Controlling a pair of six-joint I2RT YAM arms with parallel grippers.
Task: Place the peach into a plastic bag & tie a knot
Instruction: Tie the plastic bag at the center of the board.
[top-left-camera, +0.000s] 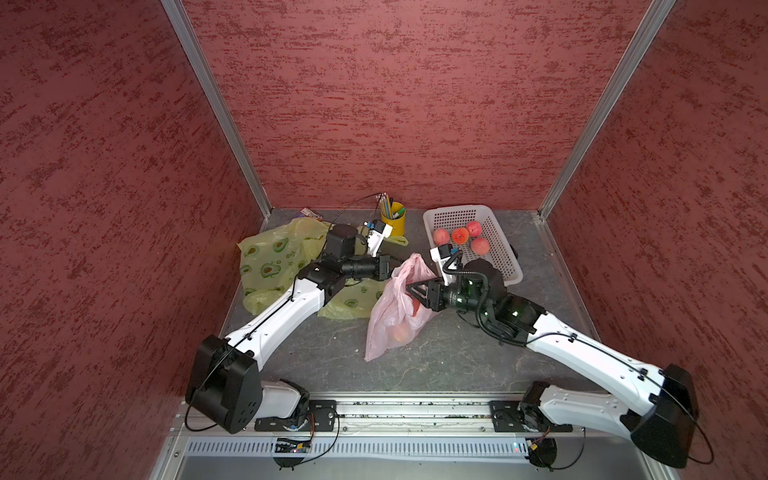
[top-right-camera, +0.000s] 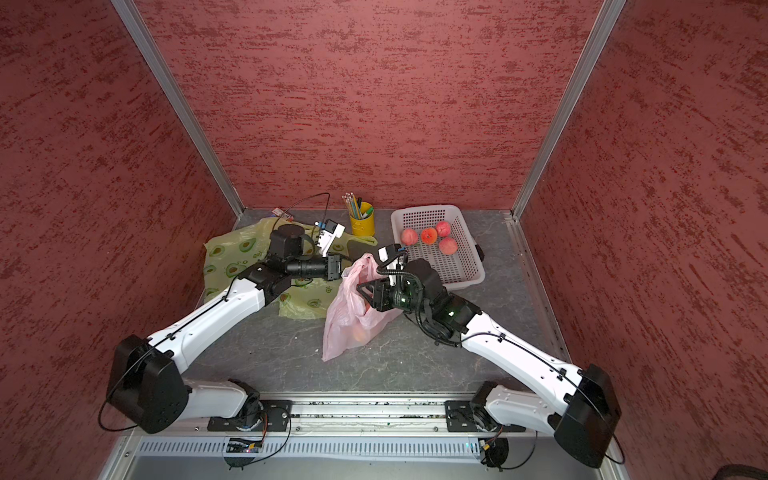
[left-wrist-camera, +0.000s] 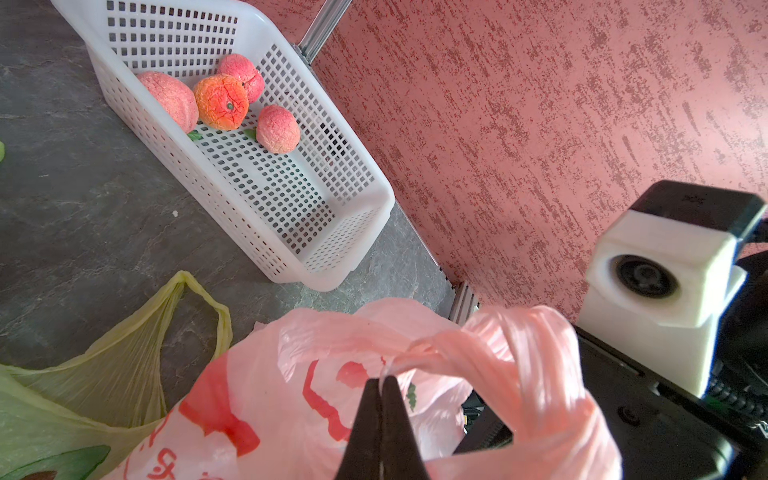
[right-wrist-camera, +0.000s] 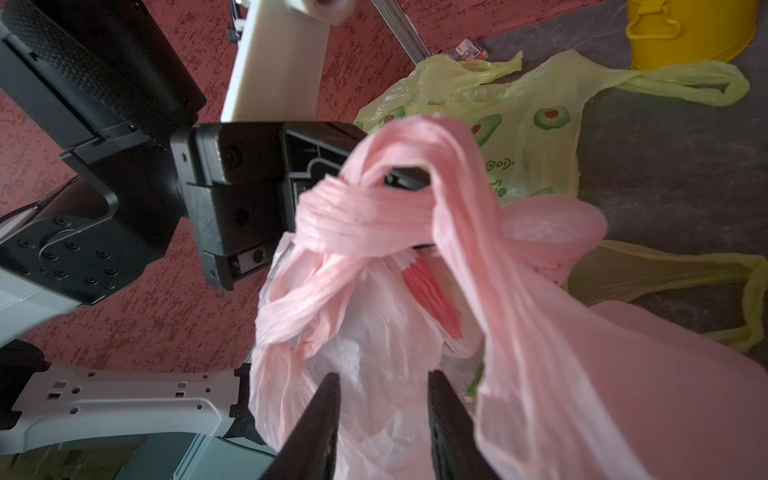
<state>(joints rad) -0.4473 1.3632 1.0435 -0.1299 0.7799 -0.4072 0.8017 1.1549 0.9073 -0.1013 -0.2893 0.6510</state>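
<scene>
The pink bag stands mid-surface, with a peach showing through its lower part. Bare room lies toward the front rail. The white basket sits near the right wall and the avocado-print bags near the left. From a raised, outstretched arm, the left pincer is clamped on a twisted handle strand. The right pincer meets the bag's side with its jaws apart.
</scene>
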